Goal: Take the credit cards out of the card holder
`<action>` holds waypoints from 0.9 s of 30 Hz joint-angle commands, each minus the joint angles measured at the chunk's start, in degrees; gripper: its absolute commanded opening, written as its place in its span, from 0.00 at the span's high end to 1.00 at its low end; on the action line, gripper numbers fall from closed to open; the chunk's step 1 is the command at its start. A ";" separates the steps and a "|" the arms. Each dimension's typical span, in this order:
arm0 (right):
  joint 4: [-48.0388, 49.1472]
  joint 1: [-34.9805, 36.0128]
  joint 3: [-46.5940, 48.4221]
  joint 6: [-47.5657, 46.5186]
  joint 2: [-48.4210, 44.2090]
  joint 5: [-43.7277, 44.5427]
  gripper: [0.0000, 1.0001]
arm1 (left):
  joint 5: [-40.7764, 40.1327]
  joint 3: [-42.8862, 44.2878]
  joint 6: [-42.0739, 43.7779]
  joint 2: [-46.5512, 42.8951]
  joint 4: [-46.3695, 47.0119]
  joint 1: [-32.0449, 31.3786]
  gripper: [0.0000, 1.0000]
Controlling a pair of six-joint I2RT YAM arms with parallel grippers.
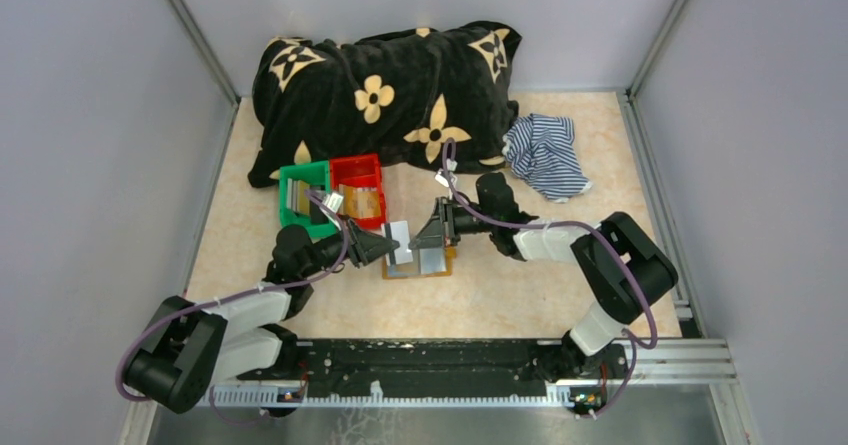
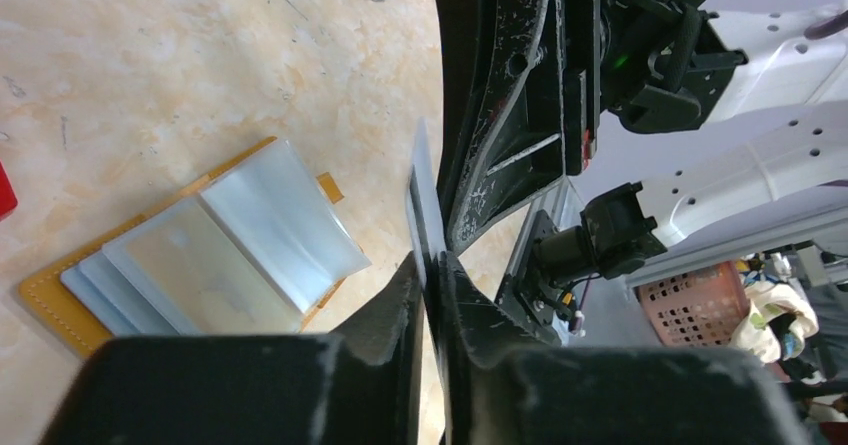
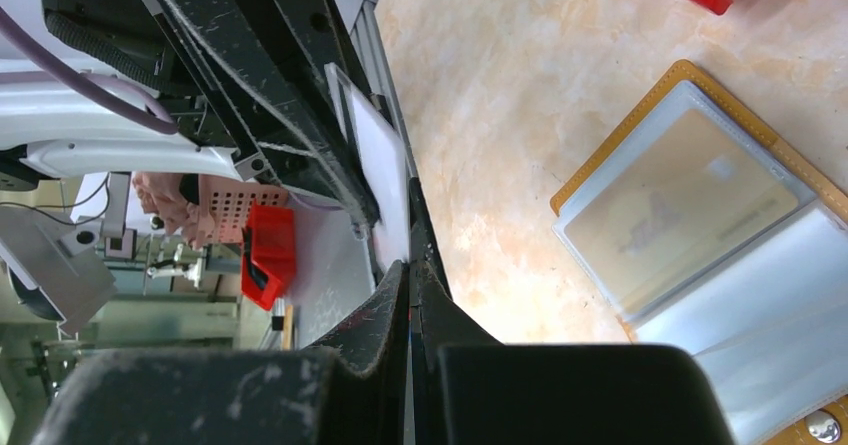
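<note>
Bright, even light from above fills the booth, so the pale marbled surface carries only faint, soft shadows. The clear plastic sleeves of the tan-orange card holder glare milky white. The thin whitish credit card looks washed out, and the room beyond it is soft.

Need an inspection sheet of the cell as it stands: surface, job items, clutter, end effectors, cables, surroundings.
Surface: beige marbled tabletop, small specks on it.
Job's things: card holder lies open on the table; yellowish card sits in a pocket; white card held off the table near it.
Clutter: green bin, red bin, black flowered blanket, striped cloth.
End effectors: left end effector shut on the white card, right end effector shut and empty by the card's edge.
Cables: left arm's purple cable, right arm's purple cable, both off the holder.
Surroundings: grey walls; aluminium rail at the near edge.
</note>
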 commanded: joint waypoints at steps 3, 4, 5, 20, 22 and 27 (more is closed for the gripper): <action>3.05 0.48 3.04 -0.32 0.32 -0.56 1.00 | 0.49 -0.52 0.24 -1.05 1.43 0.08 1.00; 3.03 0.49 3.20 -0.32 0.25 -0.65 1.00 | 0.51 -0.32 0.29 -0.76 1.55 0.10 1.00; 3.23 0.47 3.38 -0.19 0.21 -0.61 1.00 | 0.50 -0.21 0.02 -0.56 1.96 0.05 1.00; 14.74 0.47 3.75 5.87 2.63 -3.05 0.72 | 1.60 -0.26 -4.67 3.74 11.74 0.12 1.00; 17.49 0.47 3.04 7.59 4.68 -3.64 0.72 | 1.34 0.09 -4.99 4.08 12.55 0.11 1.00; 19.40 0.53 1.44 8.26 3.93 -3.71 0.76 | 1.37 1.03 -6.39 5.51 14.52 0.11 1.00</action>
